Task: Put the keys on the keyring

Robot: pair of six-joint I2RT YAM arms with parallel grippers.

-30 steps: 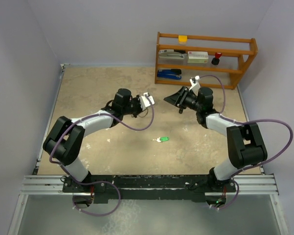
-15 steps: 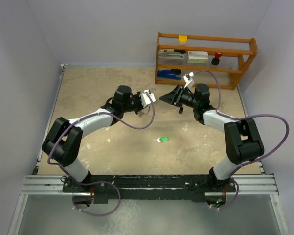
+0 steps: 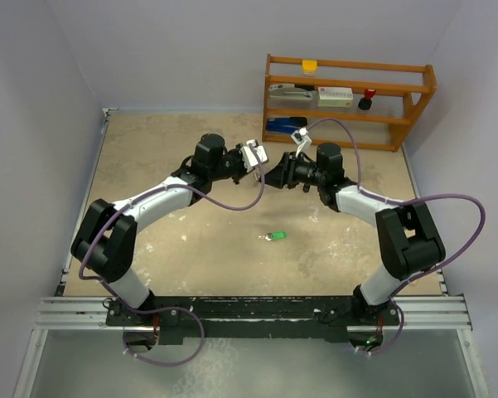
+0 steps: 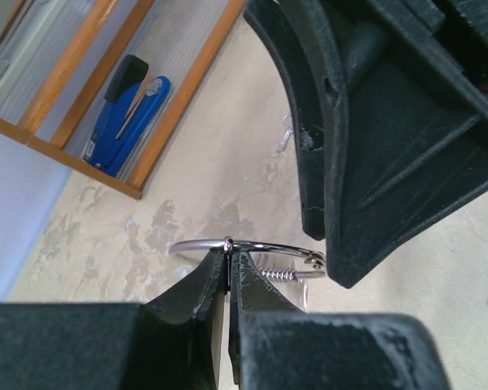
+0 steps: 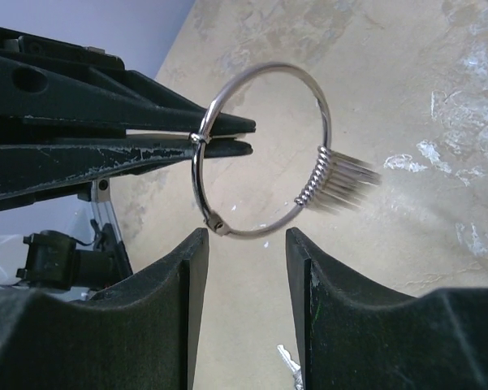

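My left gripper (image 4: 229,258) is shut on the wire of the keyring (image 4: 264,246) and holds it in the air above the middle of the table. In the right wrist view the keyring (image 5: 327,128) is a round silver ring with a cluster of silver keys (image 5: 341,183) on its right side. My right gripper (image 5: 245,236) is open, its fingers just below the ring, not touching it. In the top view the two grippers (image 3: 263,164) (image 3: 282,172) meet tip to tip. The green-headed key (image 3: 273,236) lies on the table nearer the bases. A black-headed key lies on the table under my right arm.
A wooden shelf (image 3: 348,66) stands at the back right with a blue stapler (image 3: 286,125), boxes and small items. The stapler also shows in the left wrist view (image 4: 130,106). A small silver key (image 5: 290,363) lies on the table below my right gripper.
My right gripper has moved left to the left gripper. The left gripper has moved a little right and back with the keyring. The green key has not moved.
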